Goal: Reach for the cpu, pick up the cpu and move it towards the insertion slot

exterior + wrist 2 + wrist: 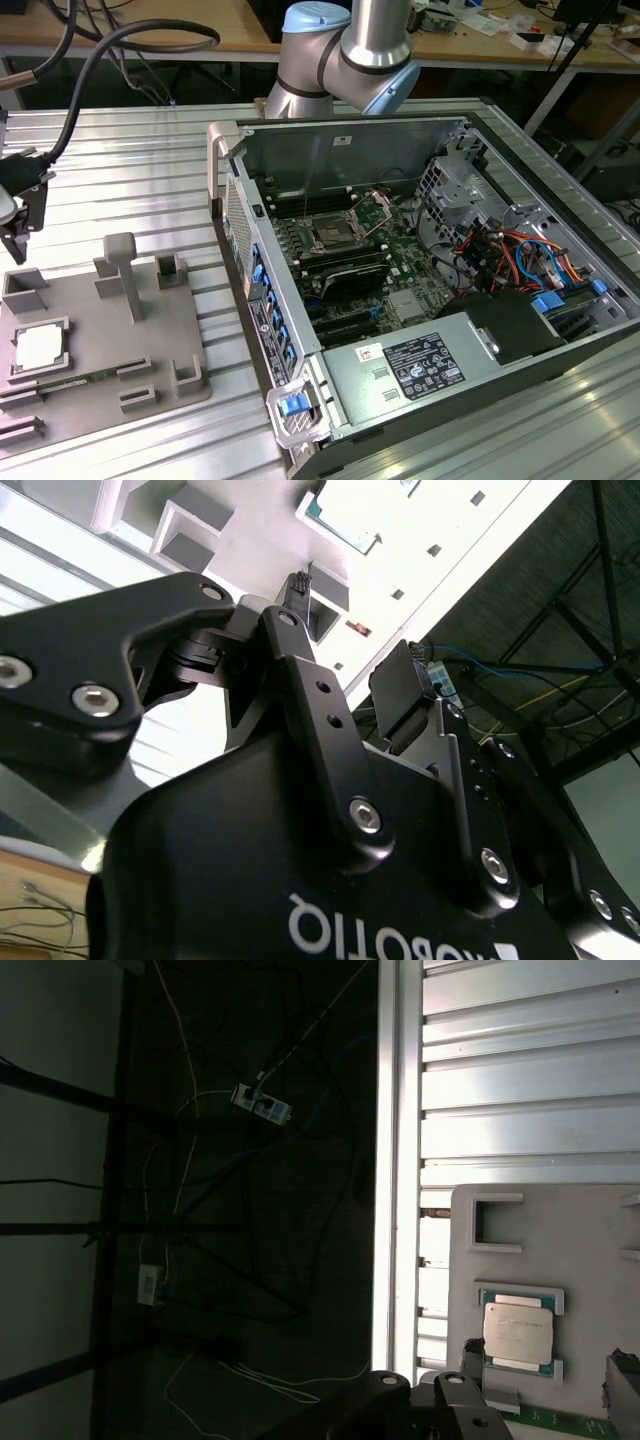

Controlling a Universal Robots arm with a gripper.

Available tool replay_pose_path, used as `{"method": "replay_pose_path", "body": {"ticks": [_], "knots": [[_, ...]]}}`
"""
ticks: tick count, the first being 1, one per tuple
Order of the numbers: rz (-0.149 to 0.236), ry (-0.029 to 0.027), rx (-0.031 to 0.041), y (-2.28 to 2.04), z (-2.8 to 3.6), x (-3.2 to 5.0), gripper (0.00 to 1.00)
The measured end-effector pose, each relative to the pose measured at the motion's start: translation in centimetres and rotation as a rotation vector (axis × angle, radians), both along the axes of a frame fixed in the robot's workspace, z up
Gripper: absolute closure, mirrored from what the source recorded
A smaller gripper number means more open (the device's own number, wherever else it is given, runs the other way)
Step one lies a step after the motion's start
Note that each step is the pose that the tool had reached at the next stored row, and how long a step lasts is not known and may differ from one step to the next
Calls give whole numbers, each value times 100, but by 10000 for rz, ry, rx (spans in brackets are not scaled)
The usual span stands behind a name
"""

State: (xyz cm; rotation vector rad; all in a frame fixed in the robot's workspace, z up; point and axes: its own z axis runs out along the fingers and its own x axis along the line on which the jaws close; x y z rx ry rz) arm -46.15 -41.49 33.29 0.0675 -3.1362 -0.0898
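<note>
Your hand hangs at the exterior view's far left, over the ribbed metal bench. It touches nothing, and its two fingers stand apart with an empty gap between them, so it is open and carries nothing. The step in hand is the reach. The cpu lies flat in its square seat on the grey fixture plate, nearer the camera than the hand and apart from it. In the first wrist view, raised lips hold the chip at two opposite sides, so I judge the other two sides to be the ones to pinch.

Bring the hand squarely over the silvery top and keep the wrist level. Line the fingers up with those free sides before you go low, because the chip is thin and gives little to grip. Mind the upright post on the plate's far side. The insertion slot sits well to the right, inside the open computer case, among the board's parts
</note>
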Motion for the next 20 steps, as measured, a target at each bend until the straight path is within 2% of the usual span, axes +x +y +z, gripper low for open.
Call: {"method": "replay_pose_path", "body": {"ticks": [20], "knots": [[0,0,0,0,-52,0,47]]}}
